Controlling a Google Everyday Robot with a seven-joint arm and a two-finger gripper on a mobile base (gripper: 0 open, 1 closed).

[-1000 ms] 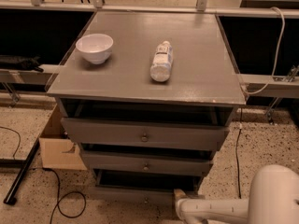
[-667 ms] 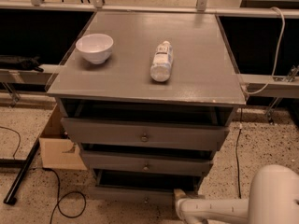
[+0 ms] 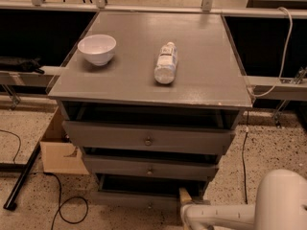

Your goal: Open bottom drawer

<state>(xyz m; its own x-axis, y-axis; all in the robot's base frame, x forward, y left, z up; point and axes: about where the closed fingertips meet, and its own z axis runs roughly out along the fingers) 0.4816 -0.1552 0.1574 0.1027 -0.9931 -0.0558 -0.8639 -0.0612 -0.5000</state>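
- Bottom drawer: lowest of the three in the grey cabinet, just above the floor. Only a thin strip of its front shows under a dark gap. Its knob is faint but visible, centred on the front.
- Gripper: low at the bottom edge of the view, right of the drawer's centre and close to its front. I can't tell whether it is touching, but it is spread wide open.
- Arm runs in flat from the lower right. My read is that it has to stay near floor level to meet a pull point that low.
- Top drawer and middle drawer each show a dark gap above the front. They look stepped forward, so they overhang the target and limit access from above.
- White bowl stands upright and a plastic bottle lies on its side on the cabinet top. Both are loose, and the bottle could roll if the pull jerks the cabinet.
- Cardboard box sits against the cabinet's left side, out of the drawer's path.
- Judgement: approach phase. Next step needs lateral alignment to the centre, then a straight pull outward.
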